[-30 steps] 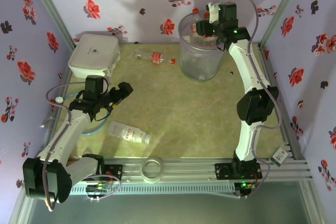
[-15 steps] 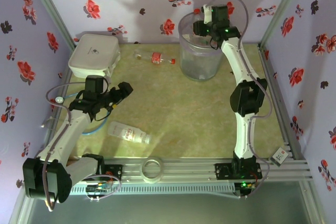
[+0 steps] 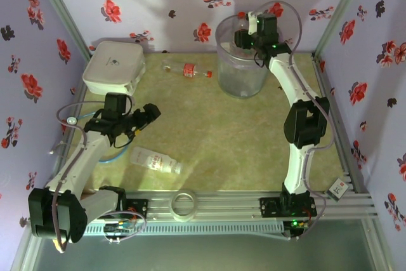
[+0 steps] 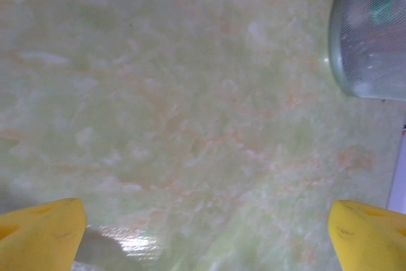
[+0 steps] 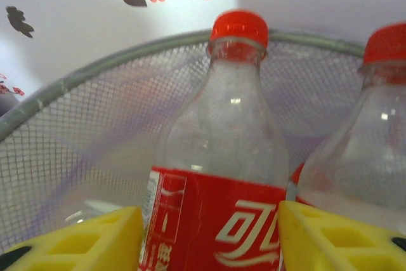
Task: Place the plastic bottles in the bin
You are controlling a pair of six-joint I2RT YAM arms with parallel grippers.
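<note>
The right gripper (image 5: 209, 236) was clamped on a red-labelled bottle (image 5: 219, 157), cap up. The bin (image 5: 95, 71) curved just behind it, and a second bottle (image 5: 380, 131) stood close on its right. The left gripper (image 4: 203, 239) gaped wide over bare table, holding nothing.

Red-capped bottle (image 5: 222, 176) upright at translucent bin (image 3: 242, 71); red-label bottle (image 3: 188, 70), white-label bottle (image 3: 155, 160) flat outside.
</note>
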